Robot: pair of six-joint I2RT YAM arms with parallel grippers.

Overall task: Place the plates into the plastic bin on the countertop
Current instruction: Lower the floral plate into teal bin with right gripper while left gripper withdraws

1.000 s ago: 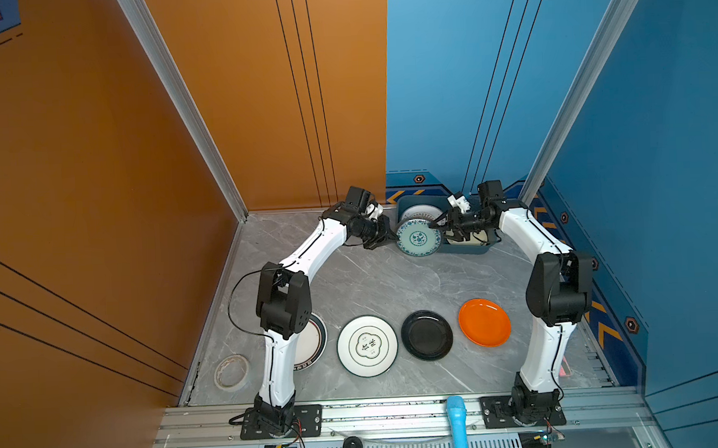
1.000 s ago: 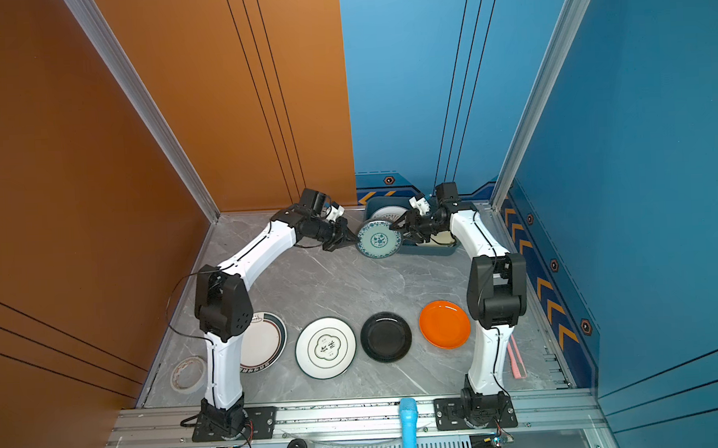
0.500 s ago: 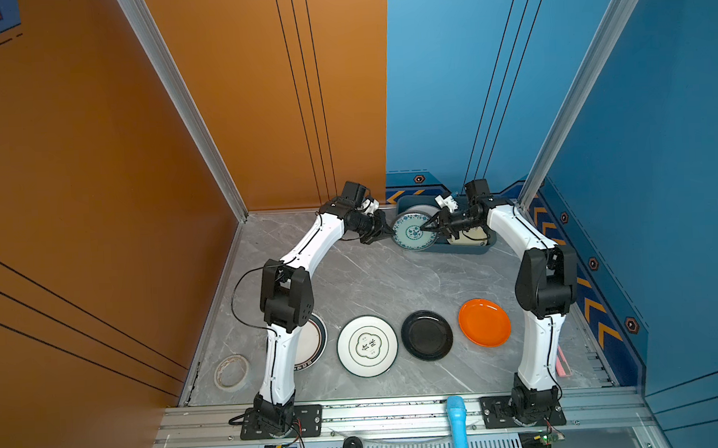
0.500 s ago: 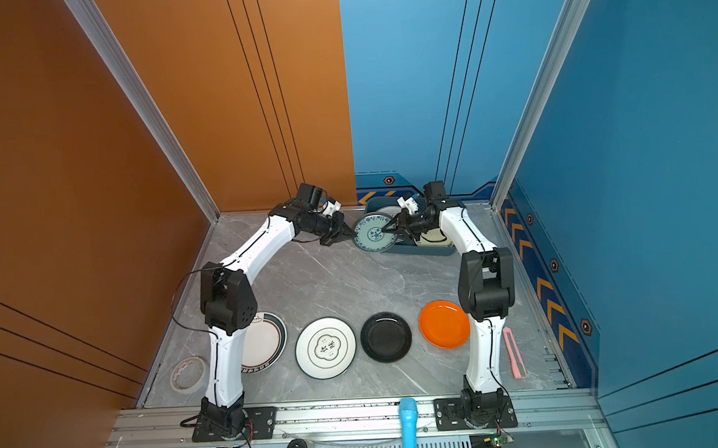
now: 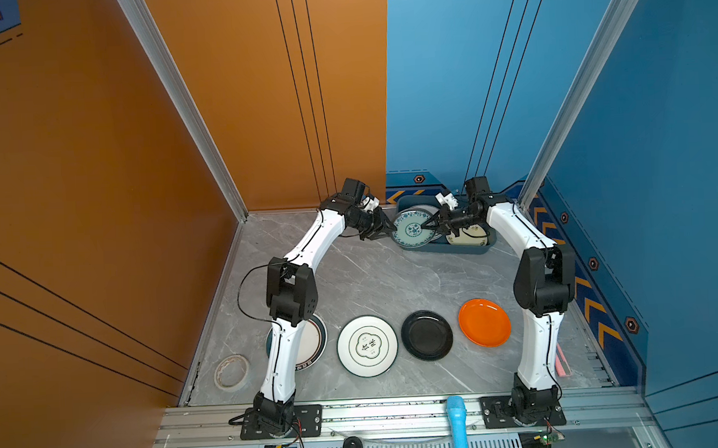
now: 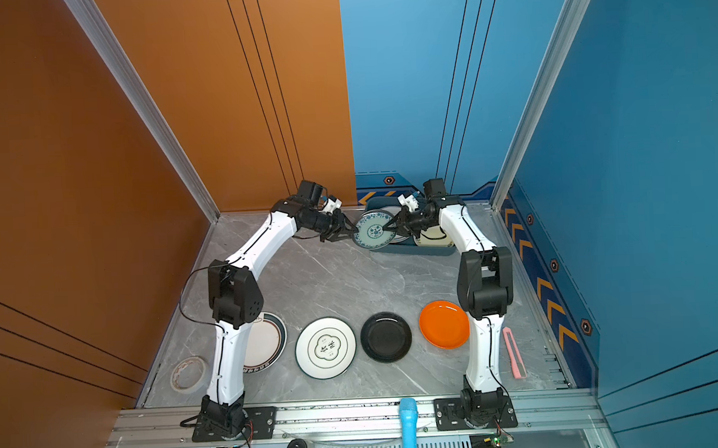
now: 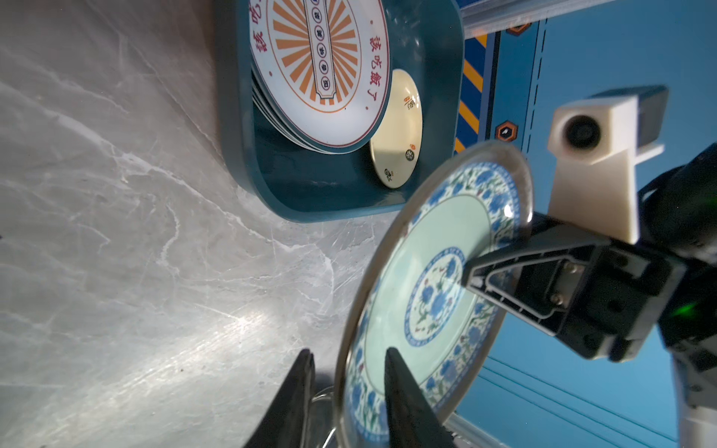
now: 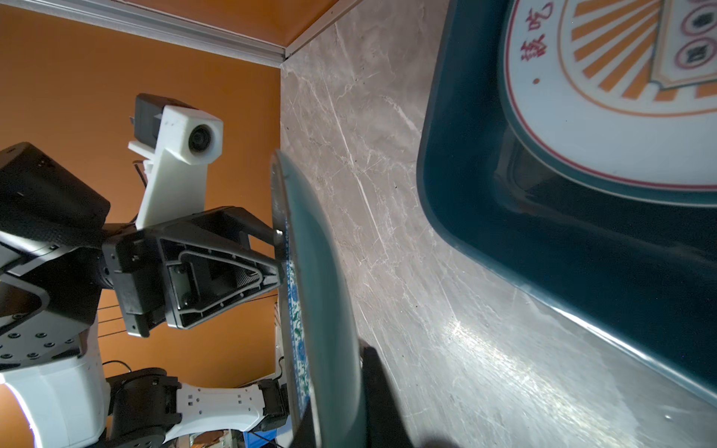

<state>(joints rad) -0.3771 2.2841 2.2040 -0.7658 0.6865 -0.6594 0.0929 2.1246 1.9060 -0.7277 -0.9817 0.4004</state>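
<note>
A teal-patterned plate [image 5: 413,229] [image 6: 374,231] stands on edge in the air at the left end of the plastic bin [image 5: 446,250], above the countertop [image 5: 372,282]. My right gripper [image 5: 430,226] [image 8: 341,388] is shut on its rim [image 8: 310,310]. My left gripper [image 5: 386,231] [image 7: 349,368] is open, its fingers [image 7: 395,372] straddling the opposite rim [image 7: 426,291] with gaps. In the bin [image 7: 310,186] lie a stack topped by a sunburst plate [image 7: 322,70] and a cream plate [image 7: 399,128]. On the countertop lie dark-rimmed [image 5: 312,339], dark-emblem [image 5: 367,345], black [image 5: 426,335] and orange [image 5: 484,322] plates.
A tape roll [image 5: 232,372] lies at the front left by the wall. A pink strip [image 5: 562,361] lies along the right edge. A blue cylinder [image 5: 456,420] stands on the front aluminium rail. Walls close in the back and both sides.
My right gripper has closed onto the teal-patterned plate's rim. My left gripper, shut on it before, has opened. The plate has shifted a little toward the bin.
</note>
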